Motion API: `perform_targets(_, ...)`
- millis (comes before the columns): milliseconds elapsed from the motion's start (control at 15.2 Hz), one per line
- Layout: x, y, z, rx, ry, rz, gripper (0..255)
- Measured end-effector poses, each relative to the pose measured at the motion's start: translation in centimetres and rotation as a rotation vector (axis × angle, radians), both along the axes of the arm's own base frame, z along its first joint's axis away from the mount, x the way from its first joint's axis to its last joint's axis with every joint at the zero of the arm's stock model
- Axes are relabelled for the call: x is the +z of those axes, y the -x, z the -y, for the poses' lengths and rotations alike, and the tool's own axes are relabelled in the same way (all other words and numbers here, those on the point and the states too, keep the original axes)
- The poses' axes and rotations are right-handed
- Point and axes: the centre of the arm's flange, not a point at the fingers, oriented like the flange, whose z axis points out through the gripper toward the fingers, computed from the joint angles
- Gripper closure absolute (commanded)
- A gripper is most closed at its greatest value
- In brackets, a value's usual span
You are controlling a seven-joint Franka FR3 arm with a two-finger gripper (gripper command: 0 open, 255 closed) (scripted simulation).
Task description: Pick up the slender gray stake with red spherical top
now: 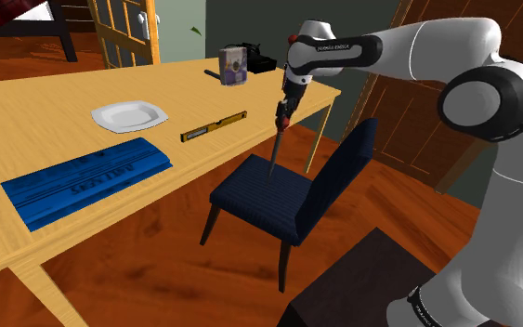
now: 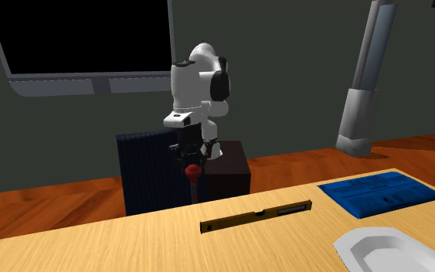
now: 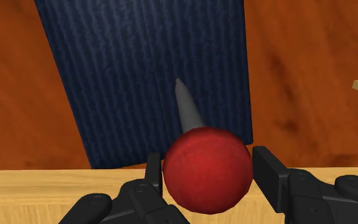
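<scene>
The arm reaches out from its stand, wrist bent downward, and the end effector (image 1: 286,102) hangs just past the surface's (image 1: 55,102) edge, above the one dark blue chair (image 1: 254,195). Its fingers (image 3: 268,175) stand partly apart, clasping the red ball of the single grey stake (image 1: 276,147), which points down at the seat. On the surface lie one white plate (image 1: 129,115), one level (image 1: 213,126) and one blue mat (image 1: 87,181). Bare floor (image 1: 157,269) lies under the chair.
</scene>
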Motion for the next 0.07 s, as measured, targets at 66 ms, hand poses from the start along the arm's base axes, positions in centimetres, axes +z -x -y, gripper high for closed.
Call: perform_targets(66, 0.26, -0.01, 0.01, 0.000, 0.000, 0.000, 255)
